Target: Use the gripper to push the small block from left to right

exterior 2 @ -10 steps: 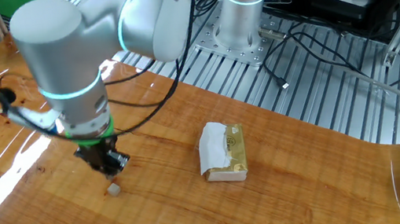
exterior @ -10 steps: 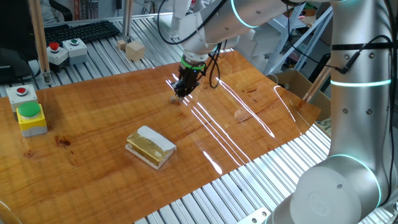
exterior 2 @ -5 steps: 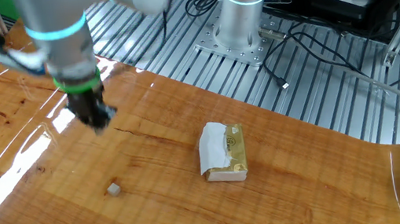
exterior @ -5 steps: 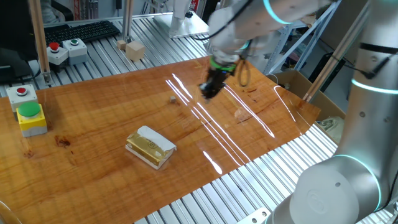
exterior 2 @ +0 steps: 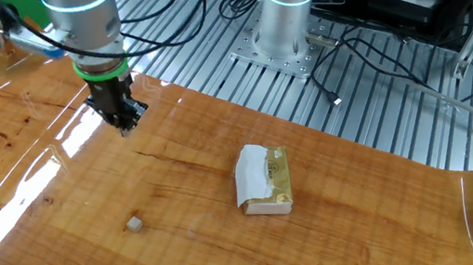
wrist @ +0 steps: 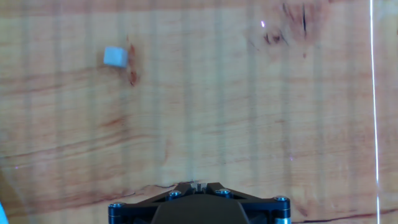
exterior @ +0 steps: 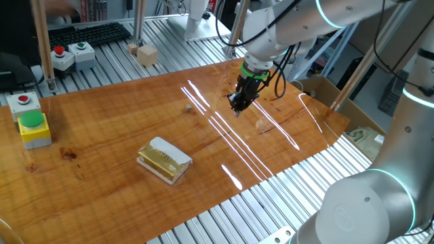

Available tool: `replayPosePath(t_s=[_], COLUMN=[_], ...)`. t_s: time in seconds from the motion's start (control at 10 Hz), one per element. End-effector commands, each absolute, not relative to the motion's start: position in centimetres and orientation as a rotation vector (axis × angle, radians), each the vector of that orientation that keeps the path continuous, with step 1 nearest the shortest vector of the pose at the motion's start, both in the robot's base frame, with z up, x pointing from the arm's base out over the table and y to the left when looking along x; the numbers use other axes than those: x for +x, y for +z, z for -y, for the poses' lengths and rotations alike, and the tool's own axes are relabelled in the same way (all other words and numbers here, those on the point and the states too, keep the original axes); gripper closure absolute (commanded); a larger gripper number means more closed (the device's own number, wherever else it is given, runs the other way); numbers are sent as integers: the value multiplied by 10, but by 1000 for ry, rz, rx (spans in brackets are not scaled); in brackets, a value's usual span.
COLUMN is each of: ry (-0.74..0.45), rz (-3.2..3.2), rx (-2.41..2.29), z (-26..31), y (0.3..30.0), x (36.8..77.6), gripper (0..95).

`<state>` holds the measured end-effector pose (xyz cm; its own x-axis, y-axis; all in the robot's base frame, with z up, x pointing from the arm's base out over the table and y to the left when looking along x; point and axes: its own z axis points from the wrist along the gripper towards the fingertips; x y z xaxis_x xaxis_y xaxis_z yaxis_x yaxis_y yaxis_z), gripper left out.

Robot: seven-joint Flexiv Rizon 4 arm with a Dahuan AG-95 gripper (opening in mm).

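The small block (exterior: 187, 106) is a tiny pale grey cube lying alone on the wooden tabletop (exterior: 102, 135). It also shows in the other fixed view (exterior 2: 135, 224) and at the upper left of the hand view (wrist: 115, 56). My black gripper (exterior: 237, 106), under its green ring, hangs over the table well to the right of the block, apart from it. In the other fixed view the gripper (exterior 2: 127, 122) is far behind the block. In the hand view the gripper (wrist: 198, 185) has its fingertips together and holds nothing.
A yellow-and-white wrapped slab (exterior: 163, 160) lies in front of the block, also seen in the other fixed view (exterior 2: 264, 180). Button boxes (exterior: 32, 129) and two wooden cubes (exterior: 144, 53) stand at the left and back. A cardboard box (exterior: 325, 91) is off the right edge.
The gripper has moved away from the block, rightward across the table in one fixed view. The block has stayed where it lay.
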<state>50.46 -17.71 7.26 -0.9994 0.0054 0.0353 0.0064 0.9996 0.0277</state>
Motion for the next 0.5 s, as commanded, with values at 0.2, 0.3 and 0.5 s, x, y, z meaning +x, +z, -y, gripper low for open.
replayPosePath(t_s=[0.2, 0.3, 0.5], ry=[-7, -6, 2], rz=[3098, 3096, 3084], rx=[67, 76, 86], z=[176, 176, 176], y=[76, 76, 76], x=[501, 500, 500], gripper=[950, 950, 950])
